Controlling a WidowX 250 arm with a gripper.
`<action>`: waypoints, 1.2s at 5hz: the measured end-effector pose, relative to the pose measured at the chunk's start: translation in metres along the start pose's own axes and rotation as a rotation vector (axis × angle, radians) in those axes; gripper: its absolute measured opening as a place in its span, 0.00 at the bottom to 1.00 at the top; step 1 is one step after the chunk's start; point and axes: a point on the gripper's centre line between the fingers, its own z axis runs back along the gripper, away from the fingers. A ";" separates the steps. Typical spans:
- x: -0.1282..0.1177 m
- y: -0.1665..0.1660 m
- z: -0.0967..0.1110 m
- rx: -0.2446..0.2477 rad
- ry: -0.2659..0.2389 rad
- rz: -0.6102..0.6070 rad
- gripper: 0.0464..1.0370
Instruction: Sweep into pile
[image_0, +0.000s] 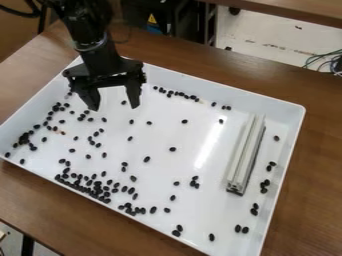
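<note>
So my fingers are spread wide over one corner of the tray, gripping nothing. First worry is right under me: loose beans sit around and just below the tips, so if I drop too low or cut across carelessly, I'd probably flick some around or pin one against the floor of the tray.

A bit further out, toward the camera, there's a thick band of beans along the wall. Looks like the start of a pile, but a hard shove there could ride them up the side and over onto the bench.

The bar I'd want for sweeping lies well apart from me, across the tray. It's long and slim, so an off-centre grab would likely let it twist, and a tilted edge would leave beans slipping underneath.

Farthest off, past the bar, more beans hug the wall. Tight spot imo: coming in at a bad angle could knock the bar into them or jam it against the side.
</note>
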 end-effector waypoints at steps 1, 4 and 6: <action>-0.005 0.001 -0.007 0.007 0.027 0.000 0.96; -0.037 -0.059 0.002 -0.016 0.079 -0.228 0.96; -0.086 -0.131 0.008 -0.099 0.056 -0.371 0.96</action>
